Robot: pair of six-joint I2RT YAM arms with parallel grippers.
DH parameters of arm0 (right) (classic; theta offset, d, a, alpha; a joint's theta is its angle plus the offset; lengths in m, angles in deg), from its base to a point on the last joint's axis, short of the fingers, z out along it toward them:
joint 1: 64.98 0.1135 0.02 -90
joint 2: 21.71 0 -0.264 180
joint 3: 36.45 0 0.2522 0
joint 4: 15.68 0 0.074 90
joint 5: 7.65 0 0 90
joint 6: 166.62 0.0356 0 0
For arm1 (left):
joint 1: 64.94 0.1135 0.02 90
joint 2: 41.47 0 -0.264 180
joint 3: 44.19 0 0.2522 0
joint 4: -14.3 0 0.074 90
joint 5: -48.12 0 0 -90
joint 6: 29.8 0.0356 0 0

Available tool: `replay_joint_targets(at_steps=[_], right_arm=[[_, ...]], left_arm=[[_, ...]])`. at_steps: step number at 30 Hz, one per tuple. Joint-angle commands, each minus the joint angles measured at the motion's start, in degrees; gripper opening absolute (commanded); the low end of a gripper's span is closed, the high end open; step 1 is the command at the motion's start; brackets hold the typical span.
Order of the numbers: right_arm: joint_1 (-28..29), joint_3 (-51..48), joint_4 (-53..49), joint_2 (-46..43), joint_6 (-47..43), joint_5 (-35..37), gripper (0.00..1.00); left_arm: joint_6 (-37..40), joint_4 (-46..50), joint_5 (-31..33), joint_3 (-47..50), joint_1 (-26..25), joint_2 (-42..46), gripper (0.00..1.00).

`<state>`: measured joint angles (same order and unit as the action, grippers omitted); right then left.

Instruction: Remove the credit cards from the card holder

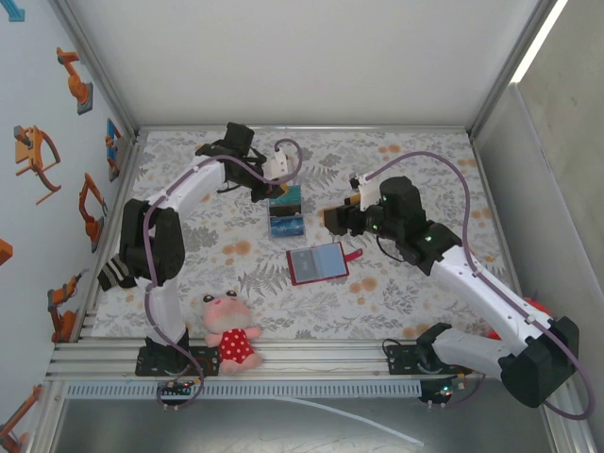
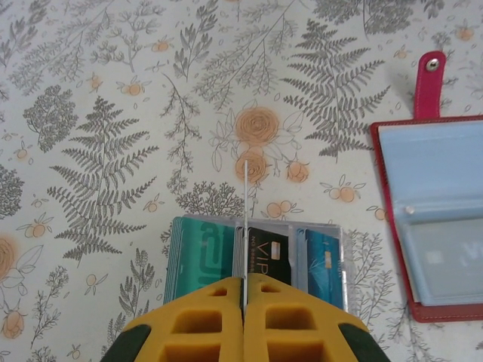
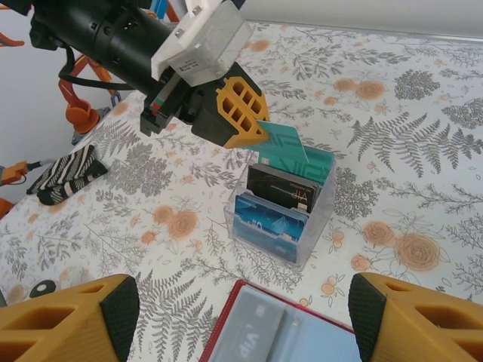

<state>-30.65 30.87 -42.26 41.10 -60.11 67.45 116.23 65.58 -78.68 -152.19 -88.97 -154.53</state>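
Left arm (image 1: 179, 193) reaches forward, wrist bent down, left gripper (image 3: 258, 133) pinched tight on a teal card (image 3: 285, 145); right arm (image 1: 481, 283) angles inward, right gripper (image 1: 332, 219) spread wide.

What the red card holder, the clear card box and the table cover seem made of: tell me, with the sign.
Card holder: probably leather or imitation, matte red, with a metal-looking snap on its tab; pale see-through plastic pockets inside. Card box: clear rigid plastic, glossy, cards visible through its walls. Table cover: matte printed cloth or vinyl, unclear which.
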Motion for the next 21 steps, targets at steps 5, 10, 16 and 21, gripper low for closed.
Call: replay_joint_targets(at_steps=[5, 10, 16, 21], right_arm=[[-0.02, -1.08, -0.45, -1.41, 1.52, 2.68, 0.73], [-0.05, -1.09, -0.41, -1.62, 1.7, 2.86, 0.73], [-0.05, -1.37, -0.39, -1.98, 1.78, 2.93, 0.73], [-0.01, -1.72, -0.42, -2.49, 1.78, 3.23, 0.73]], left_arm=[[4.26, 1.88, -1.35, -4.01, 1.01, -4.28, 0.0], [4.1, 2.27, -1.35, -5.93, 1.36, -6.57, 0.0], [4.26, 3.01, -1.35, -7.64, 1.66, -8.51, 0.0], [4.55, 4.67, -1.35, -9.03, 1.7, -10.03, 0.0]])
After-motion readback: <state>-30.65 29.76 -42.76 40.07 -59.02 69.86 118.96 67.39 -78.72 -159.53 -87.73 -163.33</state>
